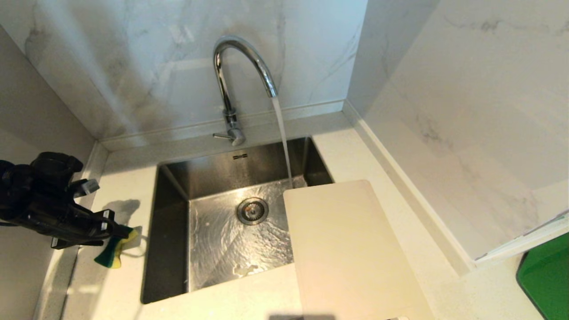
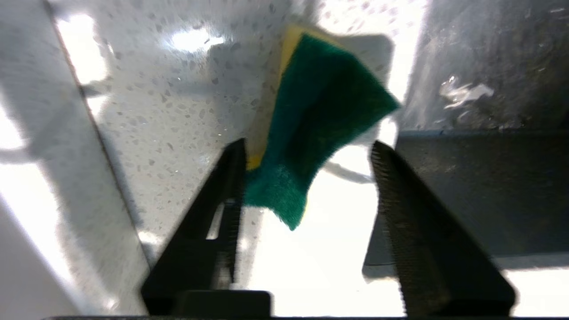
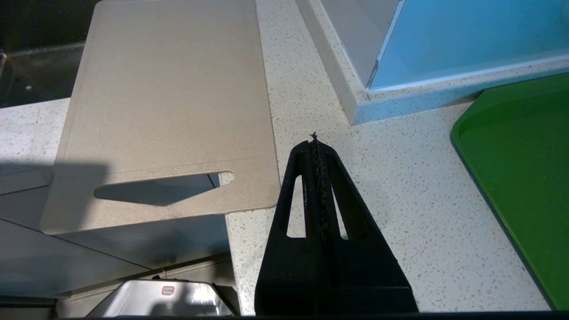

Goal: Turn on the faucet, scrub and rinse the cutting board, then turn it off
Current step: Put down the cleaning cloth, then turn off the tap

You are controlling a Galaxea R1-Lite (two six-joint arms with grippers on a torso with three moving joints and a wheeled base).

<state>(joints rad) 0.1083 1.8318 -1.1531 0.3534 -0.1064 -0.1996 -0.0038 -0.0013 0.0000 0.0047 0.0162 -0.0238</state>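
The cutting board [image 1: 351, 249] lies flat on the tabletop [image 1: 444, 284] to the right of the sink [image 1: 169, 231], one corner jutting over the basin just beside the stream from the running faucet [image 1: 235, 84]; it looks thin, stiff, light and likely slick once wet, so the handle slot [image 3: 162, 186] at its near end seems the surest hold. The left gripper [image 2: 306, 186] has its fingers spread around the soft sponge [image 2: 311, 129], which touches only one of them, while the right gripper [image 3: 315, 146] hangs beside the slot, fingers pressed together, empty.
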